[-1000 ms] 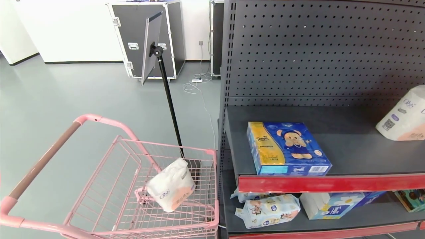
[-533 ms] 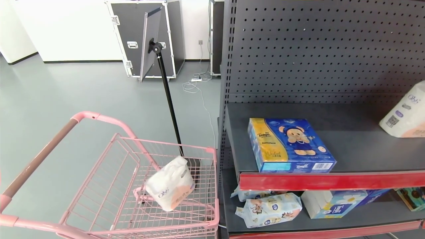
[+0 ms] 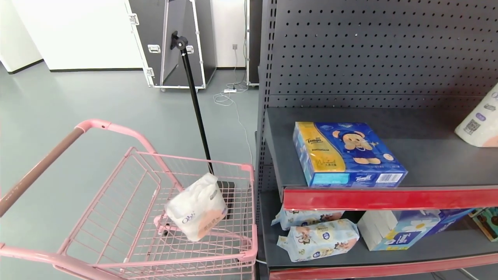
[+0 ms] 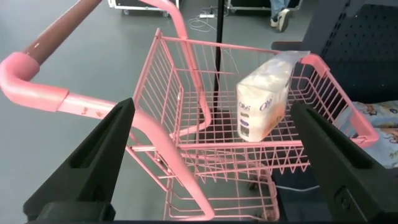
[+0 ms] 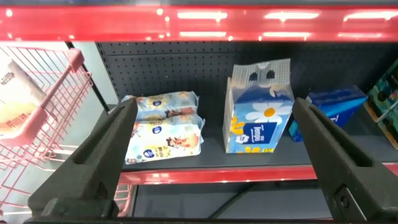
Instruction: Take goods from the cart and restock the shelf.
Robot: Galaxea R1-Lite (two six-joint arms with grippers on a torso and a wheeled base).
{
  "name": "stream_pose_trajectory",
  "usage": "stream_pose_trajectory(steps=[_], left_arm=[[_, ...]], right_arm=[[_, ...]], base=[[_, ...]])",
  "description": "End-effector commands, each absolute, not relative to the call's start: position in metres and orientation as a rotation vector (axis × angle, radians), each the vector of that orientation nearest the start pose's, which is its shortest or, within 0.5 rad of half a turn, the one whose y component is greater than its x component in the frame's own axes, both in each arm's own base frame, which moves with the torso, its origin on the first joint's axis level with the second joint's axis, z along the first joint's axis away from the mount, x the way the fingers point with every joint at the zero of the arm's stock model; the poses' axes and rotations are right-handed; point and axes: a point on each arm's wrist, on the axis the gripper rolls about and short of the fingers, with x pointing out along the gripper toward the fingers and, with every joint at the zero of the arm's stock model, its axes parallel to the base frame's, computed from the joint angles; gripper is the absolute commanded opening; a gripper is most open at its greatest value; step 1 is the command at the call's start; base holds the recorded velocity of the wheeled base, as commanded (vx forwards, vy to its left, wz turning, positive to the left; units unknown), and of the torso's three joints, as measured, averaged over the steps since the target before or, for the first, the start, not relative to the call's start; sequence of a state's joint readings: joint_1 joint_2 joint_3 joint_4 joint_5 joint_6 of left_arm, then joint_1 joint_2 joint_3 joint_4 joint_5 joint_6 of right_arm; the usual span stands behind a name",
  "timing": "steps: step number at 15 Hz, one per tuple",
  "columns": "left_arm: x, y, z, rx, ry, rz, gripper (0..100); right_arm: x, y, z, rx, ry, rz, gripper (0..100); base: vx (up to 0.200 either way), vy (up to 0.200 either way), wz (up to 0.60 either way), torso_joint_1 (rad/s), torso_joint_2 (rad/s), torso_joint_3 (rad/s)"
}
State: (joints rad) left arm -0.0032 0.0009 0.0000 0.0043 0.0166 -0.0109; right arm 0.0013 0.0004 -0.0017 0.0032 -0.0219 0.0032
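Note:
A white tissue pack leans upright inside the pink wire cart, left of the dark shelf unit. My left gripper hangs open above the cart's near rim, with the tissue pack ahead of it and untouched. My right gripper is open in front of the lower shelf, facing two wipe packs and a blue tissue pack. The upper shelf holds a blue bear tissue box and a white roll pack at the far right.
A black stand rises just behind the cart, near the shelf's left post. Black flight cases and floor cables lie farther back. A red strip fronts the upper shelf. Bare grey floor lies left of the cart.
The whole head view has shifted, so the camera moved: the shelf goods now sit higher and further right, the cart higher and further left. No object has changed place.

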Motion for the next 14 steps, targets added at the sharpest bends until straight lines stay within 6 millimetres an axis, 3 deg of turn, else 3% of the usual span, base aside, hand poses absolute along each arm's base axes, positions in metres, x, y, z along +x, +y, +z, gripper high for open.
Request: stream_pose_trajectory(steps=[1, 14], left_arm=[[-0.0227, 0.0004, 0.075, -0.011, 0.006, 0.014, 100], [-0.0227, 0.0004, 0.075, -0.009, 0.006, 0.014, 100]], right_arm=[[-0.0229, -0.0005, 0.0756, 0.003, 0.002, -0.02, 100], [-0.0229, -0.0006, 0.0756, 0.003, 0.001, -0.023, 100]], base=[[0.0, 0.0, 0.0, -0.178, 0.51, 0.33], [0.0, 0.0, 0.0, -0.149, 0.52, 0.372]])
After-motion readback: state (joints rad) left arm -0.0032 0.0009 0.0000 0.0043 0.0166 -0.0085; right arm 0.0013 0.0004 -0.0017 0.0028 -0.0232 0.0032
